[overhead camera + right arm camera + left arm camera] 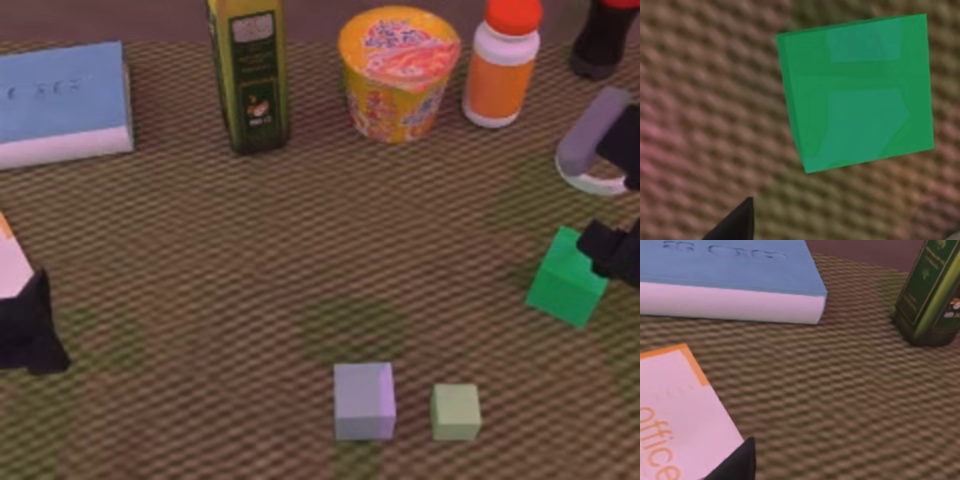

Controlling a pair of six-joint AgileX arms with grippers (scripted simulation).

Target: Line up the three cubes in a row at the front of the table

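Purple cube (364, 401) and the small pale green cube (456, 412) sit side by side at the front of the desk (300, 250), near each other but not touching, w/ a small gap. That's two thirds of the row imo, so the open spot is to the right of the pale one.

The big green cube (566, 281) is the odd one out: well apart from the other two, farther back and toward the right side, turned at an angle to them. My right gripper (610, 252) is at its upper right corner, which makes sense since that arm is the closer one. From the top I can't tell if the fingers are apart or clamped on it, or even whether they touch it. The right wrist cam shows the cube's top face (860, 90) below the camera w/ one dark fingertip (735, 222) at the edge of the shot, off the cube. So no confirmed grip.

Left arm is parked at the left edge of the desk, gripper (25, 325) low near an orange and white card (675, 425). Can't tell its finger state either.

Back row is clutter I want to stay off: blue box (62, 100), oil bottle (248, 75), noodle cup (398, 72), orange bottle (503, 65).

Next move, my guess: get the big cube squared up when it joins the row, otherwise the line looks crooked.
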